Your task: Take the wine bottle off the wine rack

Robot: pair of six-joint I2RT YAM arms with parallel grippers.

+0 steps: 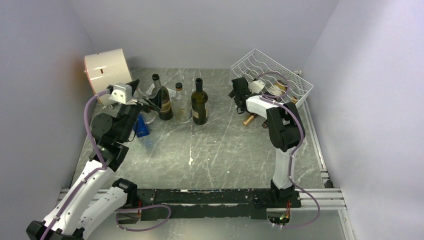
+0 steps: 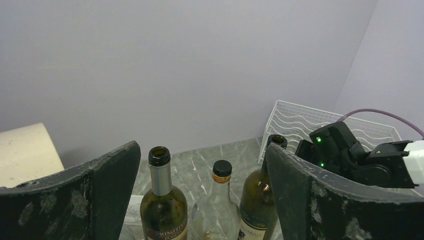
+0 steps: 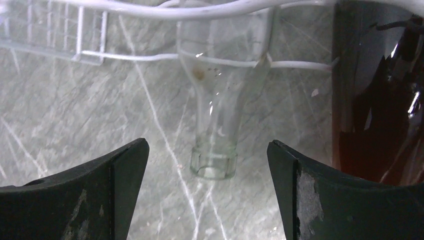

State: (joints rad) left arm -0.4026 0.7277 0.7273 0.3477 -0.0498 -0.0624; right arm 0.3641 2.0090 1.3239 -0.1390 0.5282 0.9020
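Both claws gape wide and empty; right claw (image 3: 207,145) faces a clear bottle (image 3: 215,100) lying in the rack (image 1: 270,67).
We see the table (image 1: 210,150) filling the top view, with the rack tilted at upper right and the drum (image 1: 107,70) at upper left. Three bottles (image 1: 200,102) stand upright at upper centre between them. In the right wrist view the clear bottle's neck pokes out under the rack wires at frame centre, mouth toward us, level with the spread fingers but touching neither. A dark bottle (image 3: 370,100) is just beside it at the right edge. Left claw (image 2: 202,150) sits near the standing bottles and grips nothing.
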